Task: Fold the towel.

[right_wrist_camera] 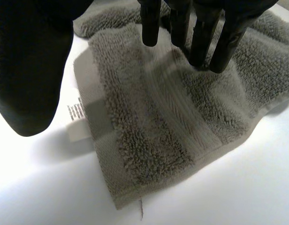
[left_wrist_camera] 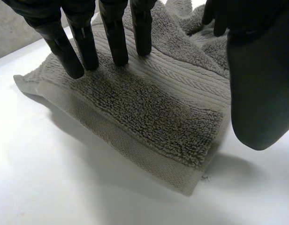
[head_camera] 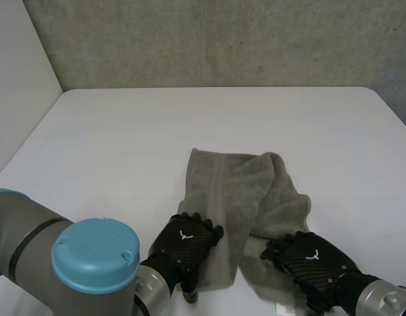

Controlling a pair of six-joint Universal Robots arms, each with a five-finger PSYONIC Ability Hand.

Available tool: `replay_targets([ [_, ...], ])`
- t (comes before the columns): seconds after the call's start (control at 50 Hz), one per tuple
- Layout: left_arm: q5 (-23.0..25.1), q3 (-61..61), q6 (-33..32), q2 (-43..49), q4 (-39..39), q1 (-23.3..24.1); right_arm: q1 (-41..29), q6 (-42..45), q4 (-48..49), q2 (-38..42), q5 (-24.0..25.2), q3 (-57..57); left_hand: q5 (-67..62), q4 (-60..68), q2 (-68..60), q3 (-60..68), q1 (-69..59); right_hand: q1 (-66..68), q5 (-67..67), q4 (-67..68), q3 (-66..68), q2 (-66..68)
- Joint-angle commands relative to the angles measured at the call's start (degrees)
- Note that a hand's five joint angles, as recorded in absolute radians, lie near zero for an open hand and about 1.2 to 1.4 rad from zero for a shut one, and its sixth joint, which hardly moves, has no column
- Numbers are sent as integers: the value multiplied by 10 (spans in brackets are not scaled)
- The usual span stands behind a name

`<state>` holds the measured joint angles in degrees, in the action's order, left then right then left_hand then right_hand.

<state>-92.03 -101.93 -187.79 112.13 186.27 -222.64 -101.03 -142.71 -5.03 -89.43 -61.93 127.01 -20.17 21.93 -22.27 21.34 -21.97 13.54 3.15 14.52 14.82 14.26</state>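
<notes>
My left hand (head_camera: 183, 245) and right hand (head_camera: 312, 260) press flat, fingers straight and thumbs apart, on the 7 and 5 o'clock ends of the bunched towel (head_camera: 246, 197) at 6 o'clock on the desk (head_camera: 124, 145), so a shallow pinch could lift one layer and skew the fold.

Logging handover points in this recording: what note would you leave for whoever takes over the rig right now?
Left hand: open, straight fingers resting on the near left corner of the grey terry towel, thumb off the cloth.
Right hand: open, straight fingers on the towel's near right corner, beside its white label.
The towel lies rumpled on the white table, bunched at its far end, near corners apart.
Done: both hands placed at the near corners.
Left: grasp the corners and make the fold; no neat fold shows yet.
</notes>
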Motion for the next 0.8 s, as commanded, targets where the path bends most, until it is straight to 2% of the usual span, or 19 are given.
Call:
replay_targets([
  [0.02, -4, 3, 0, 13, 36, 0, 3, -3, 44, 40, -4, 4, 132, -50, 53, -44, 50, 19, 23, 9, 6, 12],
  [0.28, -9, 10, -1, 38, 57, 1, 15, -15, 107, 59, -19, 7, 142, -60, 63, -54, 60, 172, 176, 163, 160, 165],
  [0.32, -9, 11, -1, 41, 57, 2, 23, -34, 117, 59, -25, 6, 147, -65, 68, -59, 65, 263, 266, 253, 250, 255],
  [0.34, -10, 13, -1, 46, 57, 3, 23, -34, 117, 59, -25, 6, 152, -70, 73, -64, 70, 263, 267, 253, 250, 256],
  [0.38, -10, 15, -1, 49, 57, 5, 30, -55, 123, 59, -31, 1, 154, -72, 75, -66, 72, 407, 411, 397, 394, 400],
  [0.4, -10, 16, -1, 51, 58, 5, 30, -56, 123, 59, -31, 1, 154, -72, 75, -66, 72, 408, 412, 398, 395, 401],
  [0.44, -10, 17, -1, 53, 58, 6, 45, -77, 128, 53, -35, -4, 154, -72, 75, -66, 72, 543, 547, 534, 531, 536],
  [0.46, -10, 17, -1, 55, 58, 6, 45, -78, 129, 53, -35, -4, 154, -72, 75, -66, 72, 544, 548, 534, 531, 537],
  [0.48, -10, 17, -1, 55, 58, 6, 53, -85, 130, 49, -35, -6, 154, -72, 75, -66, 72, 602, 606, 593, 590, 595],
  [0.64, -12, 20, -2, 63, 78, 6, 99, -99, 131, 18, -44, -16, 99, -16, 20, -10, 17, 665, 668, 655, 652, 657],
  [0.76, -17, 20, -6, 66, 92, 6, 131, -99, 129, 11, -39, -19, -11, 93, -90, 99, -93, 665, 669, 655, 652, 657],
  [0.8, -24, 20, -29, 70, 96, 6, 136, -99, 128, 10, -39, -19, -118, 200, -197, 206, -200, 664, 667, 654, 651, 656],
])
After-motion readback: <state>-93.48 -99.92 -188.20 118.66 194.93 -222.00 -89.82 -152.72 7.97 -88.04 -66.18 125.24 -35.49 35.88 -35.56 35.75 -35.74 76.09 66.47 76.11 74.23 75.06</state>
